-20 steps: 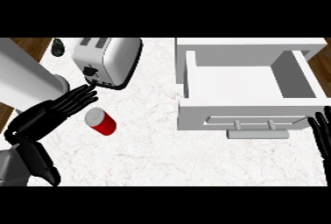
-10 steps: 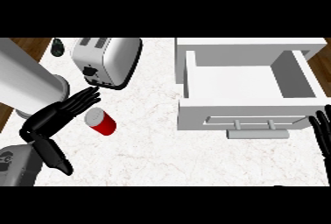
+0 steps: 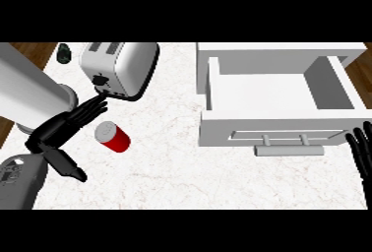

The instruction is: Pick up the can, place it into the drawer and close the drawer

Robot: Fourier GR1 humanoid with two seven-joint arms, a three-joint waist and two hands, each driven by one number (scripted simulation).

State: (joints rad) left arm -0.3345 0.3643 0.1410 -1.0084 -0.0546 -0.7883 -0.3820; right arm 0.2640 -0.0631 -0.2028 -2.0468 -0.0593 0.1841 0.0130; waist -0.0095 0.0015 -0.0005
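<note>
My left hand (image 3: 62, 129): matte black, slender segmented fingers, grey cylindrical forearm (image 3: 18, 179). My right hand (image 3: 361, 153): same black fingers.

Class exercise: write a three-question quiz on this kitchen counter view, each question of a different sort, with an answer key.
1. True or false: the can already lies inside the drawer.
2. Which robot hand is nearest the can? A. left robot hand B. right robot hand
3. Fill in: behind the can stands a silver ___.

Key: 1 false, it lies on the counter; 2 A; 3 toaster.
</note>
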